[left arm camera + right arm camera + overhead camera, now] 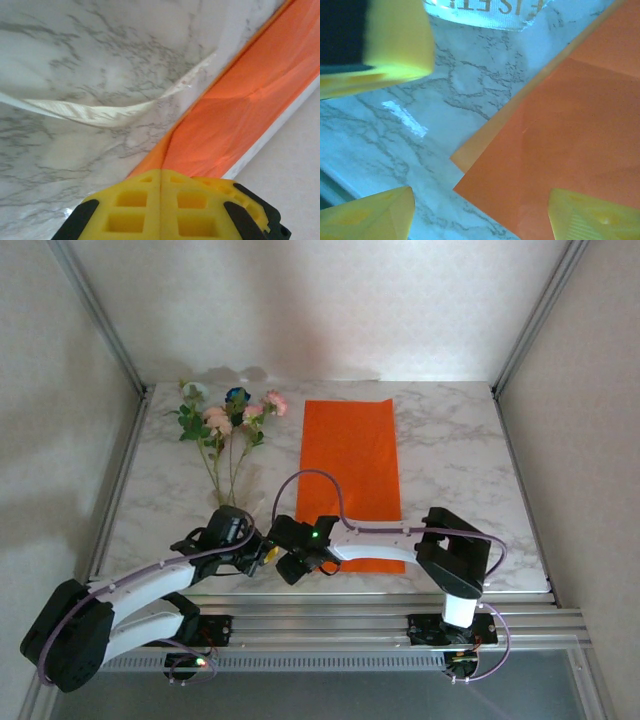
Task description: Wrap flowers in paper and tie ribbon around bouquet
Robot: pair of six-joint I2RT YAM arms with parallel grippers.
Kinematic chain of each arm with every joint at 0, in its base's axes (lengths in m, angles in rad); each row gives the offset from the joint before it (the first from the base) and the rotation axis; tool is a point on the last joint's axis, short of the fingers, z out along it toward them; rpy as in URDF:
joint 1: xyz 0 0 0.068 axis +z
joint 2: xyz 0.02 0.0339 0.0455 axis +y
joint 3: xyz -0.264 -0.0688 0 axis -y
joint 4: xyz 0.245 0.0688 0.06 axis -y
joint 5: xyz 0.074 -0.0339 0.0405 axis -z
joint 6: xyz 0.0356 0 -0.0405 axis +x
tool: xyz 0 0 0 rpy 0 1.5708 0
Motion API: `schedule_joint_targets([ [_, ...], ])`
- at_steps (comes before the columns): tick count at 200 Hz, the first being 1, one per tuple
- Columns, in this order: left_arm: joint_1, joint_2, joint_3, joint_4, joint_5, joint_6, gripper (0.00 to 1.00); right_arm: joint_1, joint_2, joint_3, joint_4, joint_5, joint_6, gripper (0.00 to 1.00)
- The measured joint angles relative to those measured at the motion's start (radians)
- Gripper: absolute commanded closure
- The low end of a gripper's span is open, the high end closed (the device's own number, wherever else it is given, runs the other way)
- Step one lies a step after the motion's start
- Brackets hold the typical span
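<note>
Left pincer (160,186): yellow pads pressed together, low over bench (455,445) near front edge. Cannot tell if anything is pinched.
Right pincer (480,220): fingers spread wide, above near-left corner of orange paper (350,475). Two pincers close together.
Paper: flat in middle of bench.
Ribbon (100,112): pale strip over marble, running toward paper edge.
Flowers (228,418): far left of bench, apart from paper, stems pointing to front.

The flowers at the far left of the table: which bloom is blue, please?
The blue bloom in the middle of the flowers' far end, darker than the rest. A white bloom is to its left, pink blooms to its right.
</note>
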Motion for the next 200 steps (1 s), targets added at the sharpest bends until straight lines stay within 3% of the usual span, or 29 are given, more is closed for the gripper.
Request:
schedule_joint_targets([
  [37, 0.005, 0.020, -0.032, 0.013, 0.016, 0.000, 1.00, 0.000, 0.069, 0.048, -0.029, 0.031, -0.015, 0.37],
  [80, 0.006, 0.069, -0.032, 0.056, 0.050, 0.004, 1.00, 0.000, 0.094, 0.058, -0.040, 0.051, -0.002, 0.75],
  [132, -0.001, 0.154, -0.027, 0.115, 0.100, 0.010, 1.00, -0.021, 0.077, 0.024, -0.010, 0.032, 0.034, 0.99],
  [200, -0.045, 0.246, 0.047, 0.237, 0.140, -0.039, 1.00, -0.135, -0.016, -0.130, 0.166, -0.150, 0.102, 1.00],
])
